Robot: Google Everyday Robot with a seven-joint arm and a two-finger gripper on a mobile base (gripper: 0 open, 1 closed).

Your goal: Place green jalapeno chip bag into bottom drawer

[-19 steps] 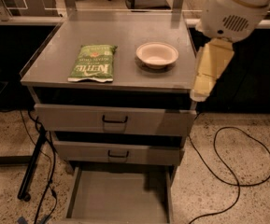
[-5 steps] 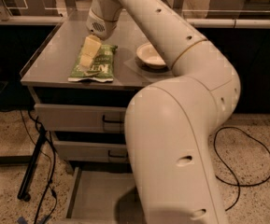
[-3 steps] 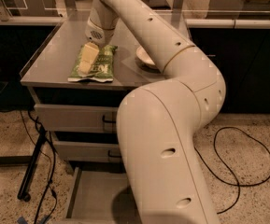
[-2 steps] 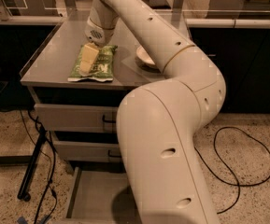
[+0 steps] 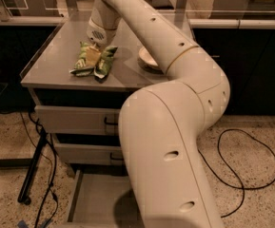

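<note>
**Bag being pinched, lift comes next**

The bag [image 5: 105,63] lies on the desk [image 5: 54,51] toward its front edge, left of centre. It is bunched up into two green folds on either side of the gripper [image 5: 93,56]. The gripper comes down from above and is closing on the bag's middle.

The grasp is not yet finished, so the step in hand is the grasp. Next the bag must be raised clear of the desk, carried out past the front edge, and lowered to the drawer [image 5: 96,201], which stands open at floor level.

A bowl [image 5: 146,58] sits just right of the bag. The arm [image 5: 175,127] hides much of the drawer's right side, and a cable [image 5: 251,184] loops over the floor further right.
</note>
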